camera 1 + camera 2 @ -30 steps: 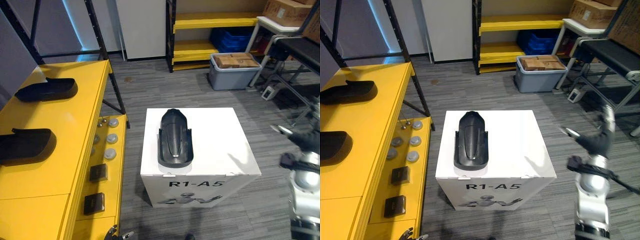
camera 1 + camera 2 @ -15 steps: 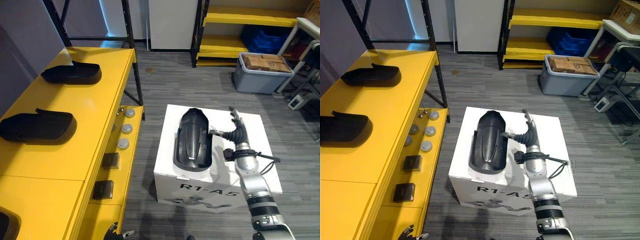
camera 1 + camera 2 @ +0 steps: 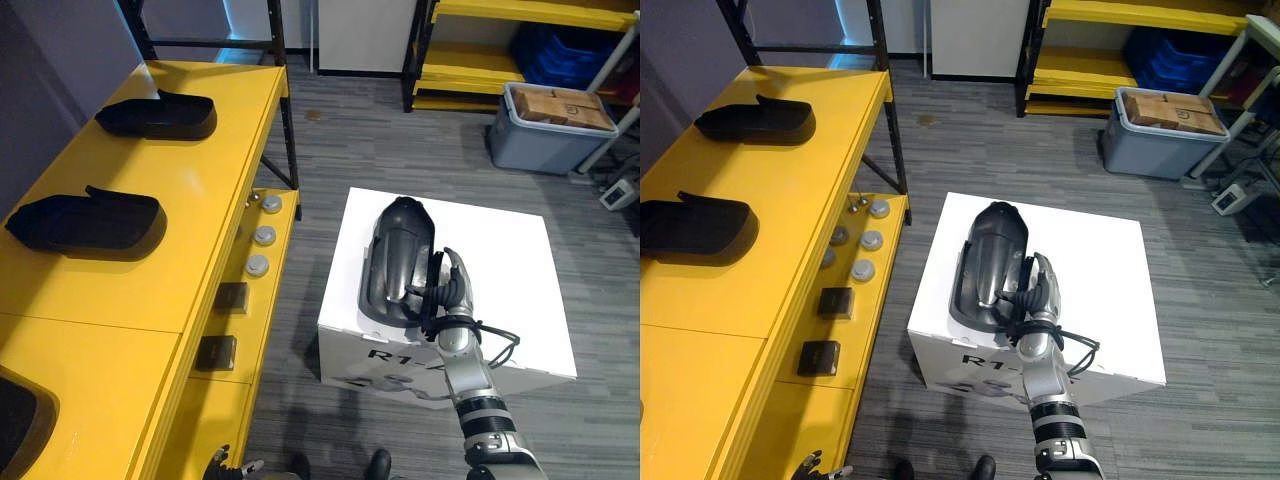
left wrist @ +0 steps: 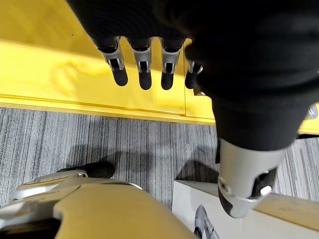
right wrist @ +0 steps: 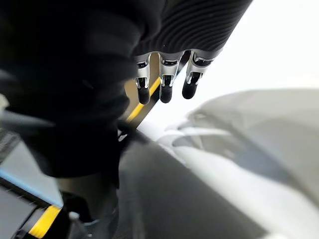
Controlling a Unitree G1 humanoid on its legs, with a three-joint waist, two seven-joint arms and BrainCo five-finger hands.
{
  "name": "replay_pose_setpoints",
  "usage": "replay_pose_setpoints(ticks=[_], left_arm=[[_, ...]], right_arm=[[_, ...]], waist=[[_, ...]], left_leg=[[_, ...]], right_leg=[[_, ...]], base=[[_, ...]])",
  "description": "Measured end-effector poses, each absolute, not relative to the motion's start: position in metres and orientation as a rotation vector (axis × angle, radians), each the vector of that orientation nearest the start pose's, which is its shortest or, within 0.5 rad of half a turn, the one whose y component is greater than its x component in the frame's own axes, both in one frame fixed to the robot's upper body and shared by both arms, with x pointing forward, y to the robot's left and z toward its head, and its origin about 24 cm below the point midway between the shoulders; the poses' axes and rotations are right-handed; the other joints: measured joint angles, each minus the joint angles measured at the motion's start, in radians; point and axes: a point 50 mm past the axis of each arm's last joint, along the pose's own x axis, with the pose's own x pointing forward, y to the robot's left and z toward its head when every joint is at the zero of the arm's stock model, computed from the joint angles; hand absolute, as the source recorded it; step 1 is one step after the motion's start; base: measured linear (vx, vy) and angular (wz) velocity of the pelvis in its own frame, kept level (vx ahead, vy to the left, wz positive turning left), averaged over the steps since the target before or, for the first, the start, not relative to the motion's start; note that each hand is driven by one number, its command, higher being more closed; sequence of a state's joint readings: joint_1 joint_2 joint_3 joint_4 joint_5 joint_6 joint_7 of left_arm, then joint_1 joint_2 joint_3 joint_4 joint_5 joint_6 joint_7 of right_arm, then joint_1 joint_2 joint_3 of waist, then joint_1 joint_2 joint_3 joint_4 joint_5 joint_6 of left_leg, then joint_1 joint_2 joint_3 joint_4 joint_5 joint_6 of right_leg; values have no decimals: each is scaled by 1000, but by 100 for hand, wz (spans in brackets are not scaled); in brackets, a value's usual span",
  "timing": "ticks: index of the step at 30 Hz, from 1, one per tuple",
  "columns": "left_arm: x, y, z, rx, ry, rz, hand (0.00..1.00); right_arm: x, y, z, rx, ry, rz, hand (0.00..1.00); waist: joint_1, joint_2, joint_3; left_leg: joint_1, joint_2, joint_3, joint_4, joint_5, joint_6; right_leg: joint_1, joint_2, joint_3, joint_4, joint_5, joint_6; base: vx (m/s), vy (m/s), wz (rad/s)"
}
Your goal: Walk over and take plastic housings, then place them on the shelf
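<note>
Plastic housing (image 3: 395, 260) number one is lying lengthwise on the white box (image 3: 500, 270), and the right hand (image 3: 450, 300) sits just at its right-hand edge. Fingers look relaxed and mostly straight, thumb towards the rim, nothing gripped yet. I can't tell if it's actually touching.

My take on doing this step well: the shell is long, smooth and curved, so a pinch on one edge would probably let it swing or slip. Better to get the thumb over the rim and the fingers under or around the side wall near the middle of its length, close firmly, then lift level before turning to the shelf.

The left hand (image 4: 144, 69) hangs by the yellow shelf (image 3: 200, 190) with straight fingers, holding nothing — it could support the far end.

Counts:
- two housings already on the shelf top, one further back (image 3: 160, 115) and one nearer (image 3: 90, 220), plus a dark shape at the near corner I can't identify
- at least three round caps (image 3: 264, 235) on the lower ledge
- two dark square blocks (image 3: 231, 296)
- one housing on one white box
- one grey tote (image 3: 540, 150) holding one cardboard box (image 3: 560, 103)
</note>
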State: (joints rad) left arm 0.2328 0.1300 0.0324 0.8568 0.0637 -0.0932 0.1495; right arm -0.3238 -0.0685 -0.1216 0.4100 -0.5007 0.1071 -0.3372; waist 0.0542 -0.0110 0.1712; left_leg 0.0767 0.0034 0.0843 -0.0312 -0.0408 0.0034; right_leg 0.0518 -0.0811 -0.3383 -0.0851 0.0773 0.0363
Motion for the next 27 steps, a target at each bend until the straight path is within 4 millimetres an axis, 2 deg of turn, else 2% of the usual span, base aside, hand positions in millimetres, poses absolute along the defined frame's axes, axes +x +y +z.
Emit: replay_pose_setpoints(ticks=[10,11,14,23,27], left_arm=[[86,215,-145,238,957,240,0],[86,215,-145,239,958,240,0],[85,215,-145,240,963,240,0],[85,216,-145,244,966,231,0],[85,218,-144,248,964,228,0]], right_arm=[[303,-203,34,-498,142,-573,0],[303,-203,34,-483,144,-574,100],[309,-202,35,-481,152,-568,100],[318,-218,43,-537,167,-526,100],[319,-217,41,-537,180,-489,100]], waist=[[13,-2,20],[13,-2,21],[11,-2,22],[10,-4,23],[8,-15,30]], left_leg=[[-1,-2,-2,0,0,0],[0,-2,-1,-1,0,0],[1,-2,0,-2,0,0],[16,-1,3,-24,3,1],[17,-1,2,-25,4,1]], right_leg=[[0,-2,-1,0,0,0],[0,-2,-1,0,0,0],[0,-1,0,0,0,0],[3,1,3,-1,0,0],[5,0,2,-1,0,0]], base=[[0,0,0],[0,0,0],[0,0,0],[0,0,0],[0,0,0]])
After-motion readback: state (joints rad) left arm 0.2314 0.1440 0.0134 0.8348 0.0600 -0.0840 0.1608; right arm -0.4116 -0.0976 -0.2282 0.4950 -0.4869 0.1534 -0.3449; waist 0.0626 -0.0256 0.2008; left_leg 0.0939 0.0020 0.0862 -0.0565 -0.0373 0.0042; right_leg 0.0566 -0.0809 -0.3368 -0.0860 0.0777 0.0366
